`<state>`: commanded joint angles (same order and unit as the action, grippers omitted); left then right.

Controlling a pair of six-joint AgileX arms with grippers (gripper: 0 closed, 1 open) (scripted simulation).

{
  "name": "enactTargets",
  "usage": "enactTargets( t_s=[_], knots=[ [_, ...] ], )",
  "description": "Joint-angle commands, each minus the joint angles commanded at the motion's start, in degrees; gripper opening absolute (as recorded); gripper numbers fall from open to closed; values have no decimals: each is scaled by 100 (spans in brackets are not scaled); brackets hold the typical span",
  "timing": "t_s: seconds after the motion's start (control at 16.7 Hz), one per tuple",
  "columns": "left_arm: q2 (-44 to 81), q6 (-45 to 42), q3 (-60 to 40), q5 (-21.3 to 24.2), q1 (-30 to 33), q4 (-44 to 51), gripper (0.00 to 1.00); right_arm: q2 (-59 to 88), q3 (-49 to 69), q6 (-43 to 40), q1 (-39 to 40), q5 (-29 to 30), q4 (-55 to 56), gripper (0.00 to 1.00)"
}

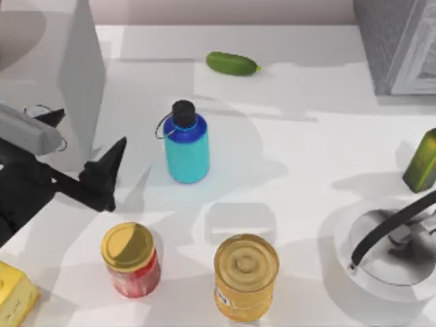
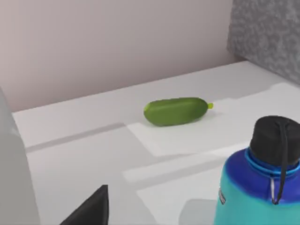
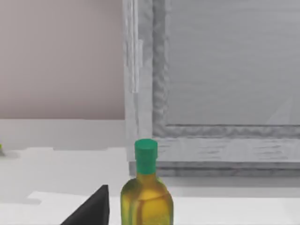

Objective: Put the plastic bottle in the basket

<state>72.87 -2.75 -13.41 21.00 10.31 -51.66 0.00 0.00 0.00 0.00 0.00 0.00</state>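
White table point(image 1: 306, 157) runs up to a pale wall, and the plastic bottle point(image 1: 186, 143) stands upright near its middle, black cap on, a thin loop at its neck. At the table's left the left hand point(image 1: 85, 146) hovers just beside the bottle, dark fingers spread apart, not touching it. Behind the bottle lies a cucumber point(image 1: 233, 63). Nearer the front stand a red jar point(image 1: 131, 259) and a yellow can point(image 1: 246, 276). A basket point(image 1: 361, 272) sits at the right, near an olive-green bottle point(image 1: 423, 161)

At the left, the left arm point(image 1: 24, 129) has a pale grey casing over matte black links, and its black hand point(image 1: 102, 178) ends in pointed, wedge-shaped fingers point(image 1: 114, 155).
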Motion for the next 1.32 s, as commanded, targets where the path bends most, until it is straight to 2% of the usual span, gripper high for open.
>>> enactTargets(
  t_s=[0.36, 0.72, 0.96, 1.32],
  knots=[
    [2714, -78, -839, 584, 203, -2157, 100, 0, 0, 0, 0, 0, 0, 100],
    [4707, -143, -1237, 1025, 338, -3676, 100, 0, 0, 0, 0, 0, 0, 100],
    [5225, -166, -1194, 1214, 387, -4098, 100, 0, 0, 0, 0, 0, 0, 100],
    [5204, -166, -1202, 1204, 359, -4070, 100, 0, 0, 0, 0, 0, 0, 100]
  ],
)
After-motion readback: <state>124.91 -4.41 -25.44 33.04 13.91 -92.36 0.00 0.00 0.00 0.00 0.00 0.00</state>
